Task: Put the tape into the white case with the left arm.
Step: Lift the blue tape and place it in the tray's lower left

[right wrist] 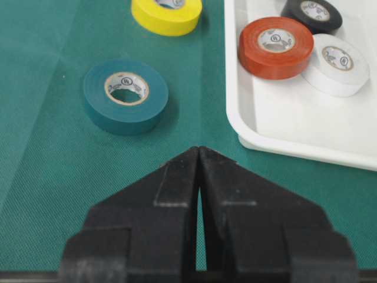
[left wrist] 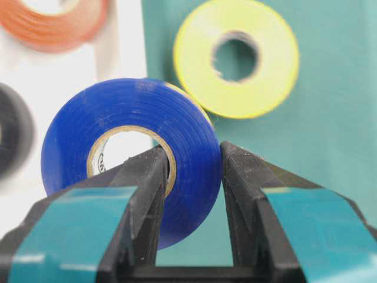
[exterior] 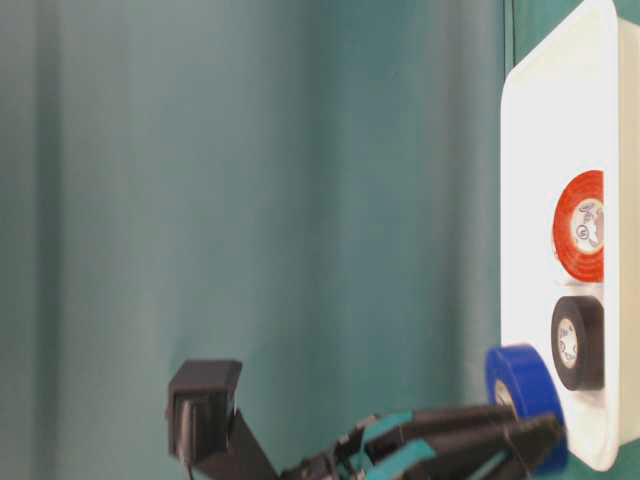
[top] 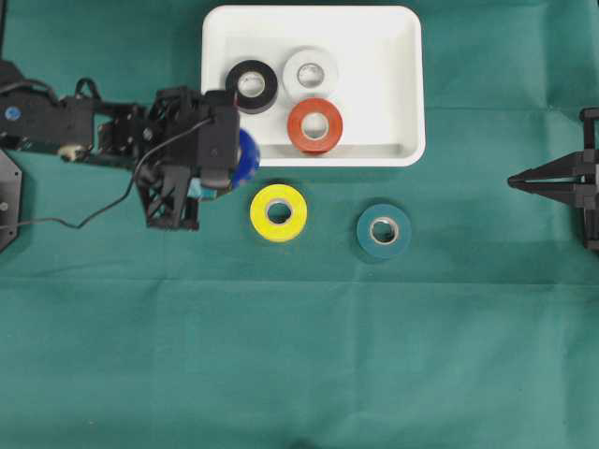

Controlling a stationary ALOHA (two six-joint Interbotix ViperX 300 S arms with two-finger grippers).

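A blue tape roll (left wrist: 135, 112) stands on edge in my left gripper (left wrist: 193, 150), which is shut on it: one teal-banded finger goes through the core, the other presses the outer face. In the overhead view the roll (top: 247, 157) hangs at the near-left corner of the white case (top: 374, 56), over its rim. The table-level view shows the roll (exterior: 520, 385) beside the case rim (exterior: 530, 150). Inside the case lie a black roll (top: 251, 85), a white roll (top: 310, 71) and a red roll (top: 314, 125). My right gripper (right wrist: 198, 150) is shut and holds nothing, far right (top: 513, 181).
A yellow roll (top: 278, 212) and a teal roll (top: 383, 230) lie flat on the green cloth just in front of the case. The left arm's cable (top: 94, 210) trails across the cloth at the left.
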